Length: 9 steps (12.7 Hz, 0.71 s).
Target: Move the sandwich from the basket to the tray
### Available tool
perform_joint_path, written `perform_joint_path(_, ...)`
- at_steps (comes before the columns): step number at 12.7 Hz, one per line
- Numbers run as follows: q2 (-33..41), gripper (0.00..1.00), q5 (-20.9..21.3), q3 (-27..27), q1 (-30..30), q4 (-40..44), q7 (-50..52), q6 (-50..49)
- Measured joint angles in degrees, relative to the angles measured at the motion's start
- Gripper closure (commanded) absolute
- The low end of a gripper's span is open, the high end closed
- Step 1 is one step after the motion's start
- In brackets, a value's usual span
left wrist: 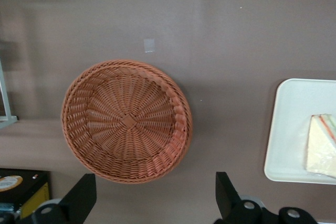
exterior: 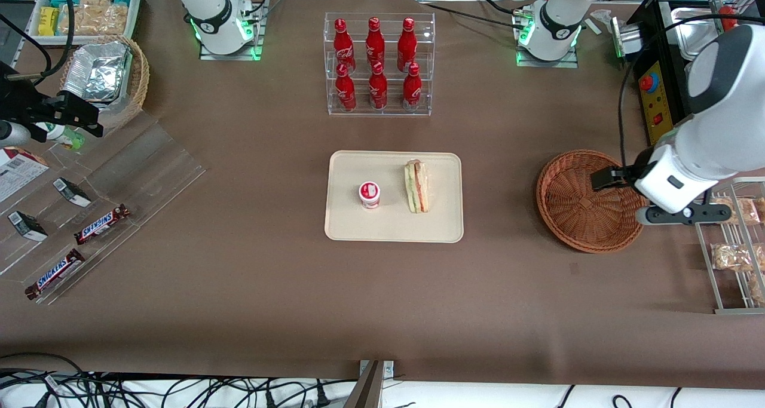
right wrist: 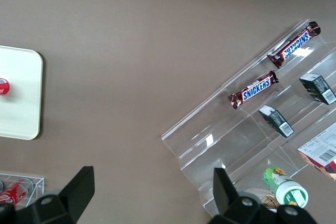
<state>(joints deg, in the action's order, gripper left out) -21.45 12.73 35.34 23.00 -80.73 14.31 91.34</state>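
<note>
Front and wrist views, read outward from the tray (exterior: 340,229). A small red-lidded cup (exterior: 369,194) stands on the tray. Beside it, on the half of the tray nearer the basket (exterior: 553,214), the sandwich (exterior: 416,186) lies with its green, red and pink filling edge showing. The basket, well apart from the tray toward the working arm's end of the table, holds nothing. The gripper (exterior: 603,178) hangs above the basket's rim, fingers (left wrist: 81,198) spread wide and holding nothing. Judged from its look, the wrapped wedge is light and soft, easily crushed, and its clear film likely slippery. A gentle pinch across the two flat bread faces, near the middle, would suit it best. The placement is not yet done.
</note>
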Motion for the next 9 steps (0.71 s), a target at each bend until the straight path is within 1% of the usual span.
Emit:
perform_joint_path(1,-0.01,0.0,-0.48,-1.85,-1.04,0.01,-1.47,-0.03)
perform_joint_path(2,0.04,0.0,-2.25,-5.36,-3.56,0.14,-2.4,-0.03)
perform_joint_path(4,0.06,0.0,-6.42,-15.83,-11.23,1.68,-5.2,-0.03)
perform_joint_path(6,0.18,0.0,-7.87,-25.49,-19.44,2.67,-7.86,-0.09)
perform_joint_path(7,0.24,0.0,-9.41,-29.74,-23.33,2.81,-8.58,-0.11)
perform_joint_path(8,0.26,0.0,-11.72,-32.63,-25.61,2.88,-10.0,-0.11)
perform_joint_path(9,0.26,0.0,-13.41,-33.97,-26.15,2.93,-11.45,-0.11)
